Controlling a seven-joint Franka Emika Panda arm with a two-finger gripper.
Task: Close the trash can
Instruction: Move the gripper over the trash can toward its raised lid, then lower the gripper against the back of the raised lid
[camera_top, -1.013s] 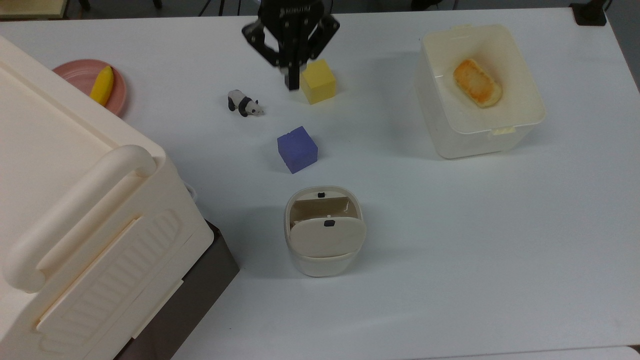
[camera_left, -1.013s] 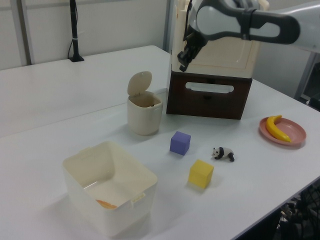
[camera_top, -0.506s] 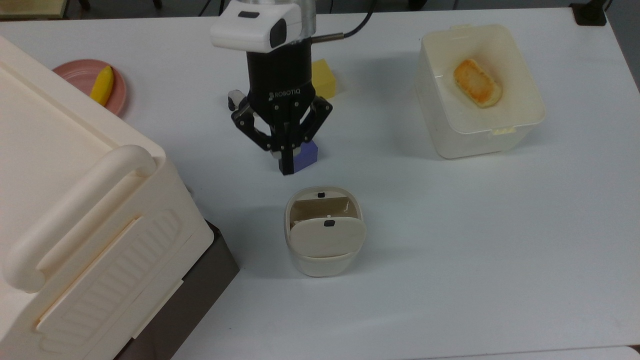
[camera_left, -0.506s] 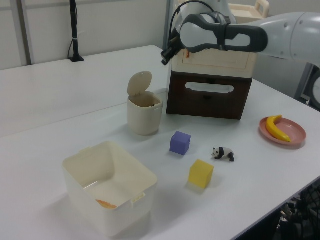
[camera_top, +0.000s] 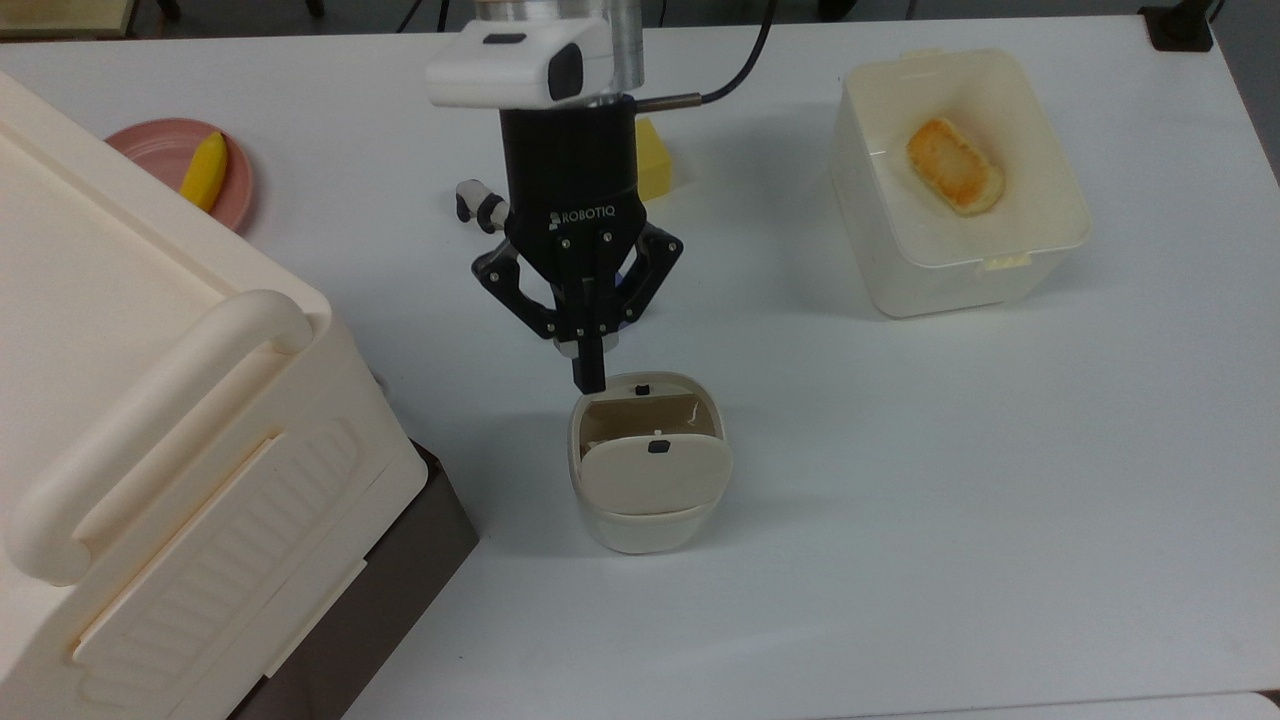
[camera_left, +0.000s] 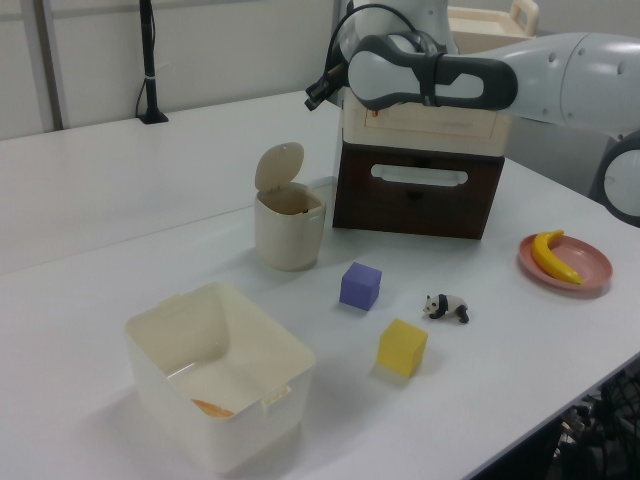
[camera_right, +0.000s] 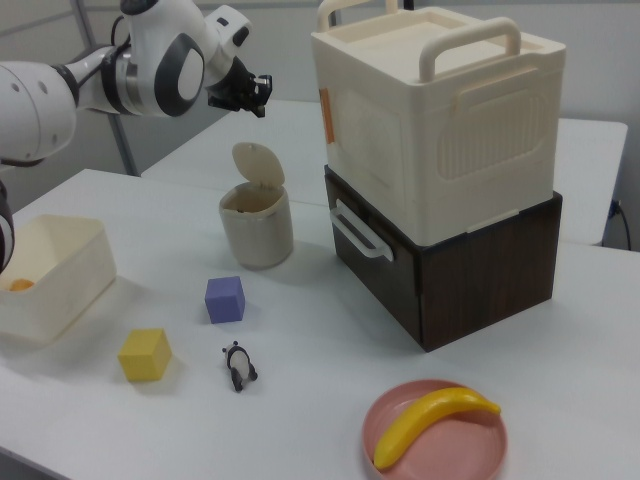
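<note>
The trash can is a small cream bin near the table's middle, its hinged lid standing up open with a black button on it. It also appears in the left view as the trash can and in the right view as the trash can. My gripper is shut, empty, and points down the top view, its tip over the can's rim opposite the hinge. In the side views the gripper hangs well above the raised lid.
A purple cube, a yellow cube and a toy panda lie near the can. A large cream container with bread sits at the top view's right. A big cream box on a brown base and a pink plate with a banana fill the top view's left.
My gripper has travelled from beside the yellow cube, over the purple cube, to the trash can's rim. The lid still stands open and nothing else has moved.
</note>
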